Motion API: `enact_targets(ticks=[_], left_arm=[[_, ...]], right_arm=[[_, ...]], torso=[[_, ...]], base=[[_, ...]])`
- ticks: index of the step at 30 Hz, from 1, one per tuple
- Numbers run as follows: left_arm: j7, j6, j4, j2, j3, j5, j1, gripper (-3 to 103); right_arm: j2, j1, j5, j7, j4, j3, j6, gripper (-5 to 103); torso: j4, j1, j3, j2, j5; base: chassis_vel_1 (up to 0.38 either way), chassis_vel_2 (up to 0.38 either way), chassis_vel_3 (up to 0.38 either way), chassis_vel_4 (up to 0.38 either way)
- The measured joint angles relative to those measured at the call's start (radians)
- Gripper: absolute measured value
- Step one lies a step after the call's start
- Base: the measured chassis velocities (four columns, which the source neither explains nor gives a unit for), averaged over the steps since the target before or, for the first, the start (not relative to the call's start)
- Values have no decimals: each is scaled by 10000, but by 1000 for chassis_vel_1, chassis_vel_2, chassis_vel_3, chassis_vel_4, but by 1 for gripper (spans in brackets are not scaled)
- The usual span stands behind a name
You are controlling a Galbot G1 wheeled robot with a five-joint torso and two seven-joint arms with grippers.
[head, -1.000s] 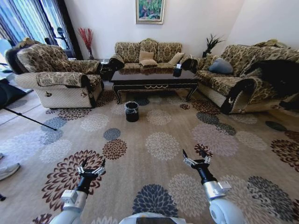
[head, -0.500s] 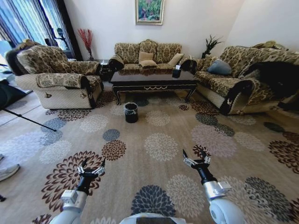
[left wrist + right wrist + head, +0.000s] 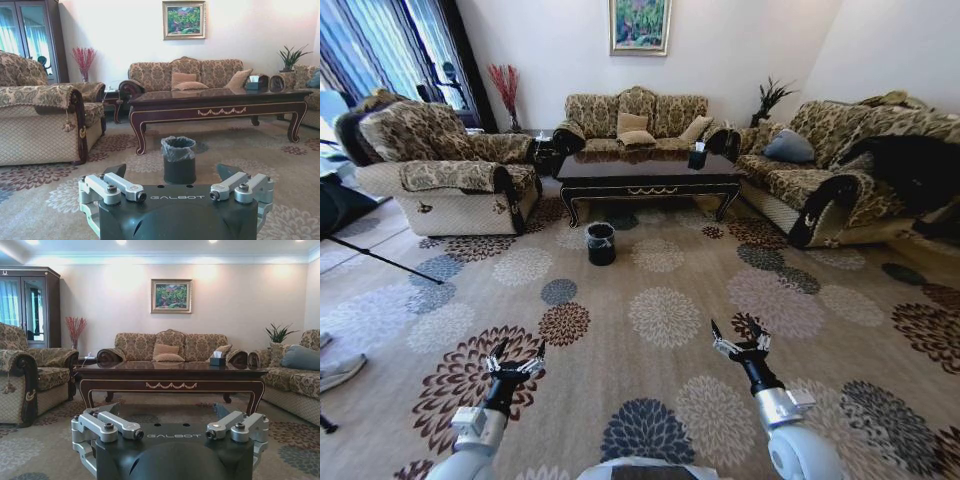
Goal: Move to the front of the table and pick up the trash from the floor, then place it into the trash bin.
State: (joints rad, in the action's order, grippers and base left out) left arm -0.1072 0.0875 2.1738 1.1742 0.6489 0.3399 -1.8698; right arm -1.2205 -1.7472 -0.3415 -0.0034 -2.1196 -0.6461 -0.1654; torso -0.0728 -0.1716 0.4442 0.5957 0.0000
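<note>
Left hand (image 3: pixel 516 363): well above the floor (image 3: pixel 660 300), fingers spread wide, holding nothing
Trash bin (image 3: pixel 601 243): upright on the carpet, just in front of the table's left end, liner folded over its rim
Table (image 3: pixel 650 175): far ahead, before the sofa; tissue box (image 3: pixel 699 154) on the tabletop
Right hand (image 3: pixel 739 344): fingers apart, nothing in its grasp

Flower-medallion carpet floor (image 3: pixel 660 290) under the dark table (image 3: pixel 650 170) and black trash bin (image 3: pixel 601 243).
</note>
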Motion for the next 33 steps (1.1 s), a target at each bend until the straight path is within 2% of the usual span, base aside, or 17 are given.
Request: enact_targets(ticks=[22, 33], left_arm=[[0, 0, 0, 0, 0, 0, 0, 100], [0, 0, 0, 0, 0, 0, 0, 100]], right_arm=[[0, 0, 0, 0, 0, 0, 0, 100], [0, 1, 0, 0, 0, 0, 0, 100]], torso=[[0, -333, 459, 794, 0], [0, -544, 777, 1322, 0]], base=[[-11, 9, 15, -8], [0, 0, 0, 0]])
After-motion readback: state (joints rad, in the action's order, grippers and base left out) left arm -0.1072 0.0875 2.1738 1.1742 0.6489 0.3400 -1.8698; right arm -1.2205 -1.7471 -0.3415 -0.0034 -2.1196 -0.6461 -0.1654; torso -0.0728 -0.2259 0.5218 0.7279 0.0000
